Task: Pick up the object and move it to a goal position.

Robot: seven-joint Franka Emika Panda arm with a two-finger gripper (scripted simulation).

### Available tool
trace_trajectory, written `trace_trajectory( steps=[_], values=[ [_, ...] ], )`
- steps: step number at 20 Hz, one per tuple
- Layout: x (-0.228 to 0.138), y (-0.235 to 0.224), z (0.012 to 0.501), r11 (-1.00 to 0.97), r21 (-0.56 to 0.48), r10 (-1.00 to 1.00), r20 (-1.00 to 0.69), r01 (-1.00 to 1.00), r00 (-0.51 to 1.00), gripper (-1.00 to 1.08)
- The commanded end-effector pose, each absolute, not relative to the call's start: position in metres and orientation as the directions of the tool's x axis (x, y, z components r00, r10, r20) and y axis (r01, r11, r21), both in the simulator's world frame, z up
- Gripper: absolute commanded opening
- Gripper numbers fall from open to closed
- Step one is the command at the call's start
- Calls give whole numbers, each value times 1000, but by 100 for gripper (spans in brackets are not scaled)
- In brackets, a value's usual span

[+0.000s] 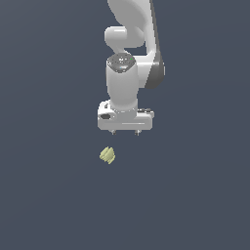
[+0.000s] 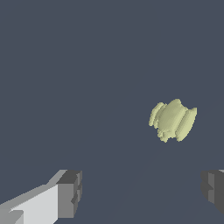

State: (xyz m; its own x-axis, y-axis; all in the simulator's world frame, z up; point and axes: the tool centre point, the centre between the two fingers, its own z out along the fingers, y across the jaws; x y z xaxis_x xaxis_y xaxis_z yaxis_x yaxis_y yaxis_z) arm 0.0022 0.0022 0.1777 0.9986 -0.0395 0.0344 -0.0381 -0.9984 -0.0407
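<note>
The object [image 1: 107, 155] is a small pale yellow-green ridged chunk lying on the dark grey floor. It sits a little below the white gripper [image 1: 125, 132] in the exterior view and slightly toward that view's left. The gripper hangs above the floor, apart from the object, with only its short fingertips showing under the hand. In the wrist view the object [image 2: 173, 120] lies ahead of the gripper [image 2: 142, 192], outside the gap. One finger [image 2: 70, 192] and the other finger [image 2: 214, 189] stand wide apart with nothing between them, so the gripper is open.
The white arm [image 1: 132, 44] rises from the hand to the top of the exterior view. Around the object there is only flat dark grey floor [image 1: 53, 195].
</note>
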Motion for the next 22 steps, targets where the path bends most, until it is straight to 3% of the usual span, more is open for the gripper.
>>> trace_trajectory(
  steps=[1,22],
  values=[
    [2,2,178,-998,-41,-39,34,-38,999,100],
    [-3,2,177,-997,-48,-64,12,-63,998,100]
  ],
)
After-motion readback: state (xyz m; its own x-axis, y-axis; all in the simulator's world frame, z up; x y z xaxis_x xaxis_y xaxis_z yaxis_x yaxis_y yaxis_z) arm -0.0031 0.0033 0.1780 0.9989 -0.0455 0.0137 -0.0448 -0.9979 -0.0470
